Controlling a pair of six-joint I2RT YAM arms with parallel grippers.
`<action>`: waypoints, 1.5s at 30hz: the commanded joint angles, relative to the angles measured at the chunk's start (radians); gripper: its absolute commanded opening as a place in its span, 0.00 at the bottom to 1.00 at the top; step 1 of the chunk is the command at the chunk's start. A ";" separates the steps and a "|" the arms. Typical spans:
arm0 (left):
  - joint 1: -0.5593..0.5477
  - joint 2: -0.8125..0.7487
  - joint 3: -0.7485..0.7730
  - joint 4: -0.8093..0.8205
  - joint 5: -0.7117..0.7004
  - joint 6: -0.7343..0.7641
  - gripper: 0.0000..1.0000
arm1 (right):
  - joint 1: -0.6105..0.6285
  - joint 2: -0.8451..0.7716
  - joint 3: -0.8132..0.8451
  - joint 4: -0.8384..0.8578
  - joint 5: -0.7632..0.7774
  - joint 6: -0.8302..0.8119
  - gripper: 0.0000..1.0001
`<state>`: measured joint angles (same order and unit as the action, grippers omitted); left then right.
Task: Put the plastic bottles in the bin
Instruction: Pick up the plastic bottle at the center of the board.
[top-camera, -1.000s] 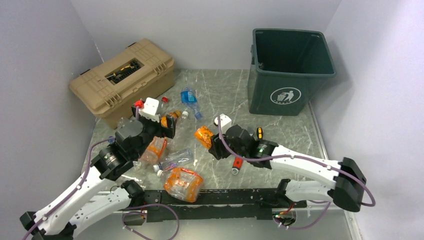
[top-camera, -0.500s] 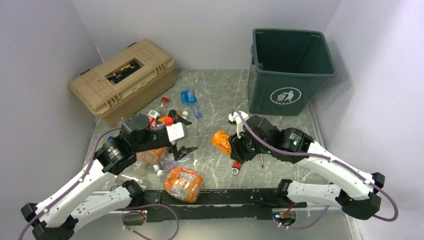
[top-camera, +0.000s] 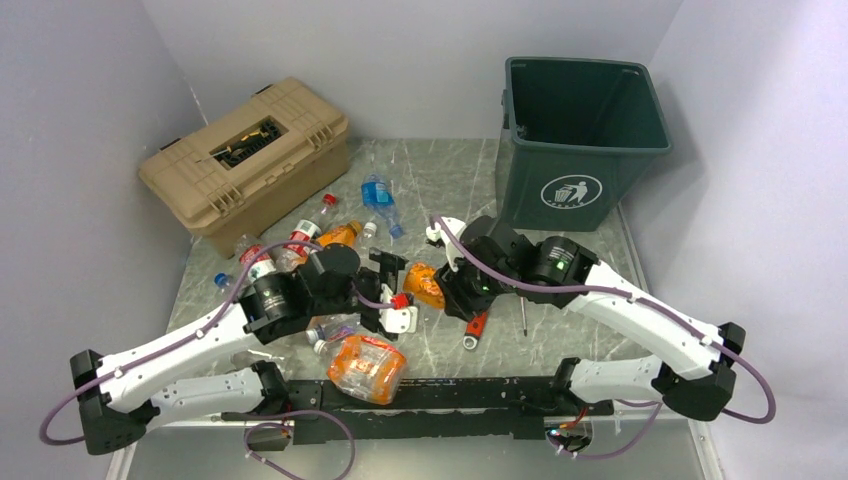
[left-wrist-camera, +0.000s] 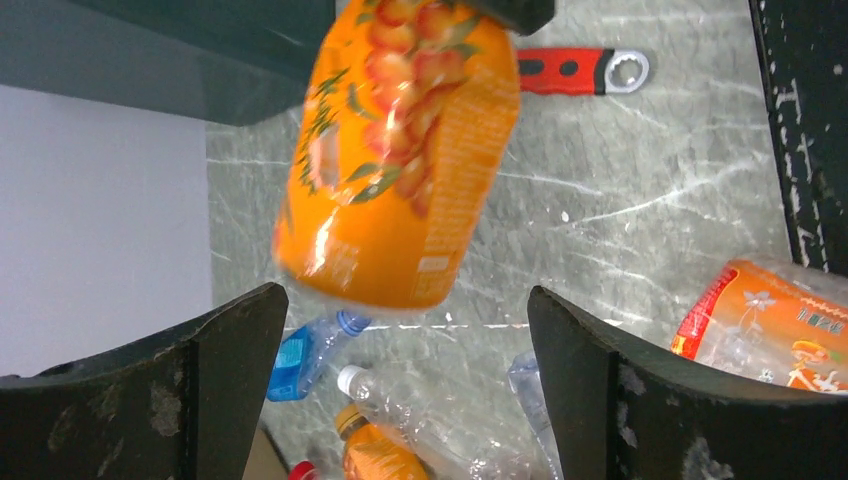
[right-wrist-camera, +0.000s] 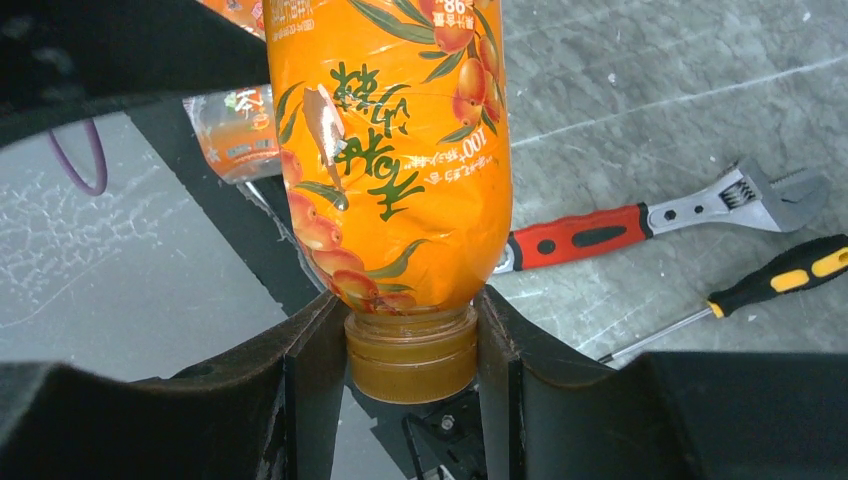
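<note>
The orange bottle (right-wrist-camera: 390, 150) is thin plastic under a glossy printed film; its cap (right-wrist-camera: 410, 355) is smooth amber plastic. The left gripper (left-wrist-camera: 407, 292) has matt black fingers (left-wrist-camera: 220, 390), scuffed and chalky. The table (top-camera: 440, 180) looks like polished grey stone, scratched. At one o'clock the bin (top-camera: 620, 180) is dull green plastic; at eleven o'clock the toolbox (top-camera: 245, 160) is matt tan plastic. The wrench (right-wrist-camera: 650, 218) has a bright metal head and red rubbery grip.

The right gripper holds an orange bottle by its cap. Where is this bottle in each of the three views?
Top external: the orange bottle is at the centre, between both arms.
Left wrist: the orange bottle fills the upper middle.
Right wrist: the orange bottle fills the upper centre, cap at the bottom.
Shared landmark: the red-handled wrench, in all three.
</note>
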<state>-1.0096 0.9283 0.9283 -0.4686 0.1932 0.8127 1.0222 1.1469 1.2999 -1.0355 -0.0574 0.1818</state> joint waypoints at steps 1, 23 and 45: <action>-0.050 0.024 0.043 -0.013 -0.100 0.100 0.96 | 0.004 0.042 0.067 0.029 -0.026 -0.056 0.00; -0.178 0.110 0.007 0.123 -0.278 0.172 0.75 | 0.004 0.116 0.125 0.041 -0.061 -0.067 0.00; -0.205 0.135 -0.007 0.146 -0.279 0.073 0.41 | 0.004 0.087 0.186 0.075 -0.095 -0.033 0.62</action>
<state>-1.1992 1.0687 0.9295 -0.3859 -0.1047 0.9165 1.0077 1.2732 1.4002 -1.0969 -0.0811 0.1360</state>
